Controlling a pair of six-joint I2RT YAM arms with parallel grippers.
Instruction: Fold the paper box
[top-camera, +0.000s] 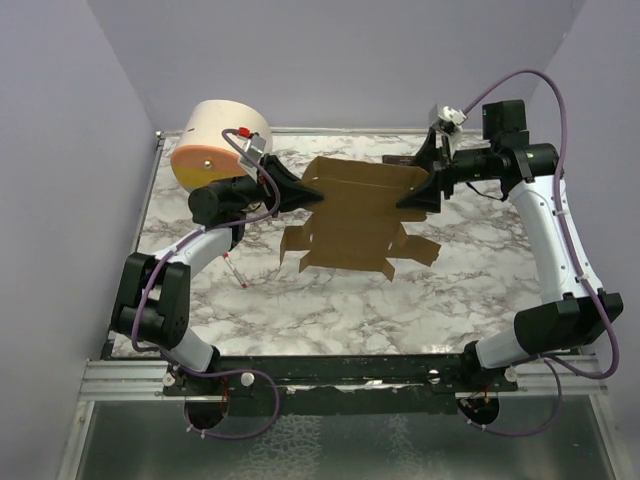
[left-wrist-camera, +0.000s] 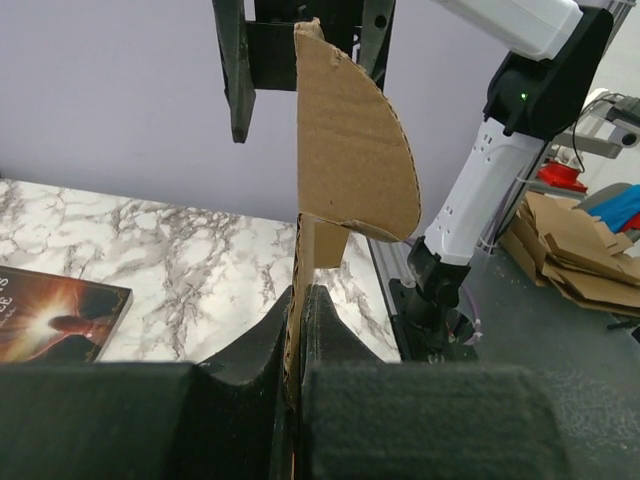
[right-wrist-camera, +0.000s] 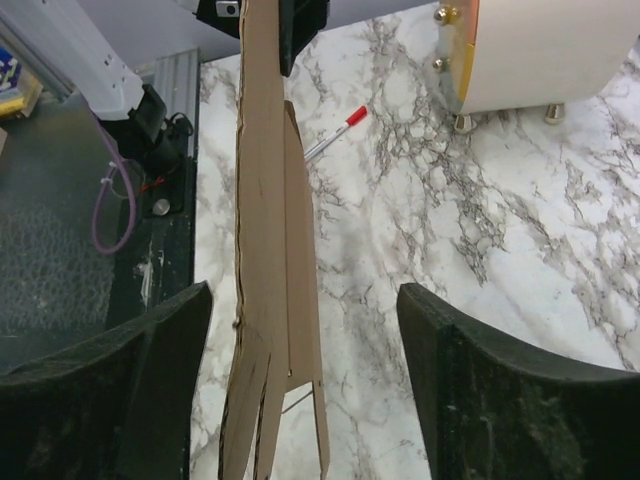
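The paper box (top-camera: 355, 215) is a flat brown die-cut sheet held above the marble table (top-camera: 300, 310). My left gripper (top-camera: 312, 192) is shut on its left edge. In the left wrist view the sheet (left-wrist-camera: 350, 150) stands edge-on, pinched between the fingertips of that gripper (left-wrist-camera: 300, 298). My right gripper (top-camera: 415, 182) stands open at the sheet's right edge. In the right wrist view the sheet (right-wrist-camera: 262, 250) hangs between the wide-apart fingers of this gripper (right-wrist-camera: 303, 292), closer to the left finger (right-wrist-camera: 120, 390) and touching neither.
A big cream cylinder (top-camera: 215, 140) with an orange face stands at the back left, behind the left arm. A red-capped pen (top-camera: 235, 268) lies on the marble under the left forearm. A dark-covered book (left-wrist-camera: 55, 315) lies flat on the table.
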